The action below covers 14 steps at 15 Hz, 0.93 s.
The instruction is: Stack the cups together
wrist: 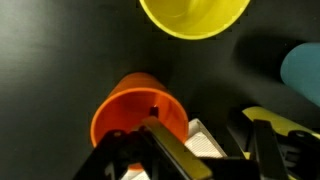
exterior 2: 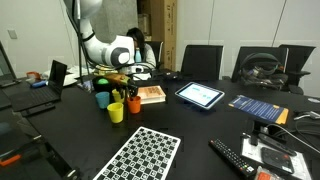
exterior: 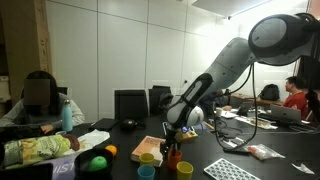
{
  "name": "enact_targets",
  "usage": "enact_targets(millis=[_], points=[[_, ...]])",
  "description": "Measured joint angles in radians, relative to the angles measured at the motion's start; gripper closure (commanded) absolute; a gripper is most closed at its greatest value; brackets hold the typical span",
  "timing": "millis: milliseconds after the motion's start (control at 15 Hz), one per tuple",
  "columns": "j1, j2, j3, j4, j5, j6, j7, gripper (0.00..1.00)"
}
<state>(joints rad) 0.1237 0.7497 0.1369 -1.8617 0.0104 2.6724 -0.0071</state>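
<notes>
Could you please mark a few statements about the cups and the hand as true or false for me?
1. The yellow cup sits inside the orange cup. False: they stand apart on the table.
2. The hand is just above the orange cup. True.
3. The hand holds the light blue cup. False: that cup stands free, and the hand is open.
4. A checkerboard sheet lies on the table. True.
</notes>
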Motion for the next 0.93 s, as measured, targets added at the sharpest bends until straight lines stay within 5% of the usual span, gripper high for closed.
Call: enact_targets(millis=[333,933], points=[[-0.009,0.001,0.012,0.009,0.007,0.000,-0.009,0.99],[-0.024,-0.032,0.016,0.012,0.009,-0.003,-0.031,0.98]])
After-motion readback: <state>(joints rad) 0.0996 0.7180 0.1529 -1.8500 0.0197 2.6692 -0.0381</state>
